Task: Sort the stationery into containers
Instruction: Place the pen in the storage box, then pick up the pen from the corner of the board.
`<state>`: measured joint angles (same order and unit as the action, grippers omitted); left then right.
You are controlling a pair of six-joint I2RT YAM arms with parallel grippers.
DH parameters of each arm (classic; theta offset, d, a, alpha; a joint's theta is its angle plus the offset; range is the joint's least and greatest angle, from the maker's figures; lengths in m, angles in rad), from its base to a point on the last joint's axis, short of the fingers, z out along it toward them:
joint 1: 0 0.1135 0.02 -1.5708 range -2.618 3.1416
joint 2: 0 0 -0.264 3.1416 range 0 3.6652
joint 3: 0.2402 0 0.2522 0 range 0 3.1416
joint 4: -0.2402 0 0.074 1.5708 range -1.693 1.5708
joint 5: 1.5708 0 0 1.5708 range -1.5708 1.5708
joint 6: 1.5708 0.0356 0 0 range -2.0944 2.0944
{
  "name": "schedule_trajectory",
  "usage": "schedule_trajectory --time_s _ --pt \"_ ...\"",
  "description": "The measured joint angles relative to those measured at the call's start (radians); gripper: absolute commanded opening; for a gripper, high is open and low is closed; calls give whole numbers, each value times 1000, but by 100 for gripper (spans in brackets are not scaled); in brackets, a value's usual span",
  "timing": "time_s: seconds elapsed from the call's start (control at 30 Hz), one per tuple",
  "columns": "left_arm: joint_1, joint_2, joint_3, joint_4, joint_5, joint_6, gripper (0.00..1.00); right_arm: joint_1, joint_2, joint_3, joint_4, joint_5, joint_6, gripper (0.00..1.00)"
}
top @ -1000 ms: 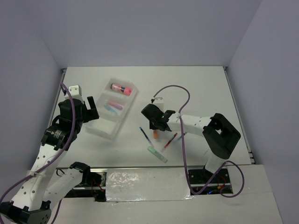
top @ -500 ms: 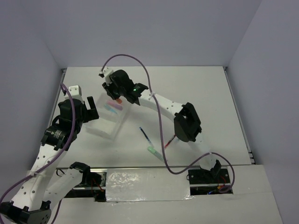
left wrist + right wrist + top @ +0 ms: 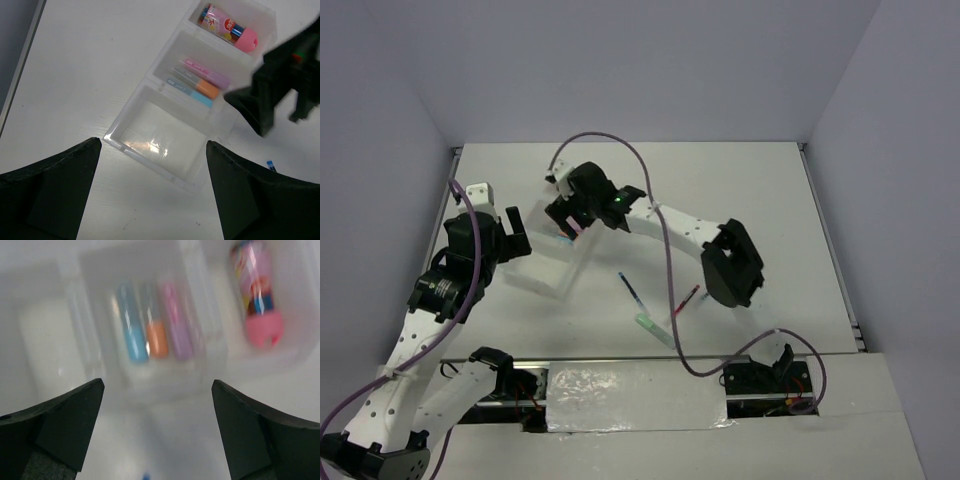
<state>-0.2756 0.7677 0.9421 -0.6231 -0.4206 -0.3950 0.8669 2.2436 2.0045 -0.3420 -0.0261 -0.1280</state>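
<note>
Translucent tray (image 3: pixel 114 136): three highlighters (image 3: pixel 158 340) are seated in its middle compartment; left gripper (image 3: pixel 152 145) and right gripper (image 3: pixel 157 384) are spread open.

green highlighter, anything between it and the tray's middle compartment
The blue pen lies on the table between the green highlighter and the tray. The open right gripper hangs over that middle compartment.

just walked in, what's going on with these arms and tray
Right gripper hangs open over the middle compartment of the tray, where blue, orange and purple highlighters lie. A pink tube sits in the far one. Left gripper hovers open nearby. A blue pen, red pen and green highlighter lie on the table.
</note>
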Motion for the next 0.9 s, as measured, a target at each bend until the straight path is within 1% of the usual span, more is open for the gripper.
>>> schedule_trajectory --time_s 0.03,0.07,0.17,0.23,0.3,0.4,0.53,0.6,0.73,0.9 --pt "0 0 0 0 0 0 99 -1 -69 -85 -9 2 6 93" --pt "0 0 0 0 0 0 99 -1 -147 -187 -25 -11 13 86" --pt "0 -3 0 0 2 0 99 -1 -438 -490 -87 -61 46 80" --pt "1 -6 0 1 6 0 99 14 -651 -694 -111 -63 98 80" --pt "4 -6 0 1 10 0 99 47 -803 -841 -130 -53 156 79" --pt "7 -6 0 1 17 0 99 112 -917 -984 -159 -37 235 80" --pt "7 -6 0 1 22 0 99 190 -930 -1126 -174 -32 303 80" --pt "7 -6 0 1 22 0 99 217 -916 -1164 -180 -26 324 79" --pt "7 -5 0 1 23 1 99 253 -843 -1177 -165 1 356 74" --pt "7 5 0 2 26 1 99 256 -759 -1180 -130 40 370 70"
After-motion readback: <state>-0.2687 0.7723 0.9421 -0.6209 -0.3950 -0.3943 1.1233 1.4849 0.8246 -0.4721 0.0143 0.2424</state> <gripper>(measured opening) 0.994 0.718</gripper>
